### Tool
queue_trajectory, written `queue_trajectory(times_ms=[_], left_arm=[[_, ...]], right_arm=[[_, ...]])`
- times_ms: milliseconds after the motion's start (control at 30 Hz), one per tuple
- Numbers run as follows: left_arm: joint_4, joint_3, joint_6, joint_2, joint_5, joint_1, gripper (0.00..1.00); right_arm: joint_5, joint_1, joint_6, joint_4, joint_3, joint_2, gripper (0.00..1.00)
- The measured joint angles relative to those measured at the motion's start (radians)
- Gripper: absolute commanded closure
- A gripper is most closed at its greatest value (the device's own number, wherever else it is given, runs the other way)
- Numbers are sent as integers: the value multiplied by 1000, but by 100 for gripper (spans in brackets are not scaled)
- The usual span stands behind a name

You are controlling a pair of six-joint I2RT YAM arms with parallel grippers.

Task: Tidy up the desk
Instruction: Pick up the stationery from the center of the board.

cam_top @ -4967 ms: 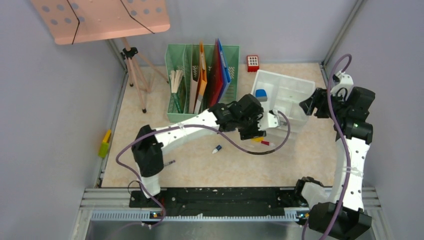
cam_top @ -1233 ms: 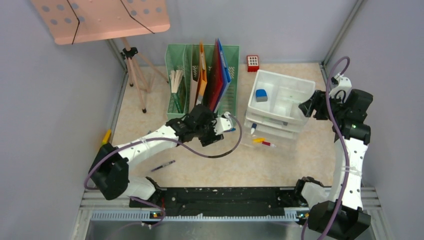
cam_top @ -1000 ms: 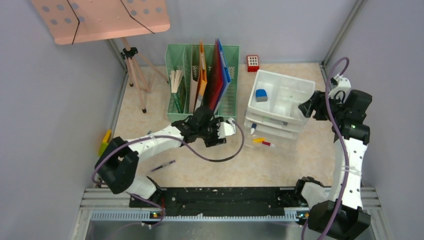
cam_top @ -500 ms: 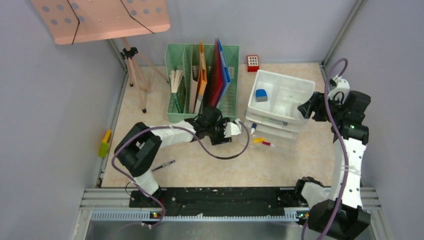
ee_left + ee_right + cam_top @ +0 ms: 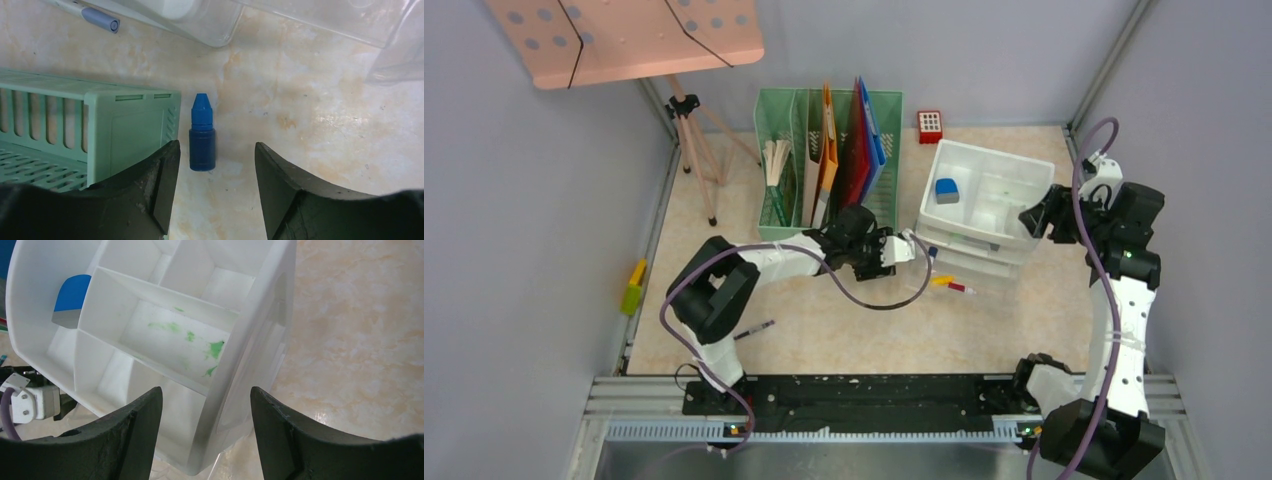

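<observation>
1. Underneath everything lies the counter [image 5: 1024,300], a beige marbled top walled by grey panels, with a black-and-silver rail along its near edge.
2. At the far left corner a pink perforated plate [image 5: 624,40] stands on a tripod.
3. Against the back wall, a green file rack [image 5: 789,130] holds upright folders in orange, red and blue.
4. Just right of the rack sits a white divided tray [image 5: 984,195]. A blue-and-white eraser [image 5: 946,190] lies in its far left compartment.
5. The right tool [image 5: 205,390] is spread wide at the tray's right edge, its fingers either side of the tray's white outer wall. A gap shows on the left side.
6. The left tool [image 5: 215,147] is low over the counter between rack and tray, its fingers held apart and gripping nothing.
7. A small blue dropper bottle [image 5: 202,135] lies on the counter between those fingers, just beside the rack's corner, with space on both sides.
8. A yellow-and-red pen [image 5: 951,284] lies in front of the tray, and a dark pen [image 5: 752,330] lies near the left arm's base.
</observation>
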Motion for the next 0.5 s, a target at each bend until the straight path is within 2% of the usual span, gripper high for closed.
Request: queue_trajectory(times_ms=[300, 500], left_arm=[[-58, 87, -5, 75, -1, 0, 40], [-80, 90, -14, 89, -1, 0, 45]], right_arm=[[0, 0, 0, 1, 0, -4, 35], [0, 0, -2, 1, 0, -5, 35]])
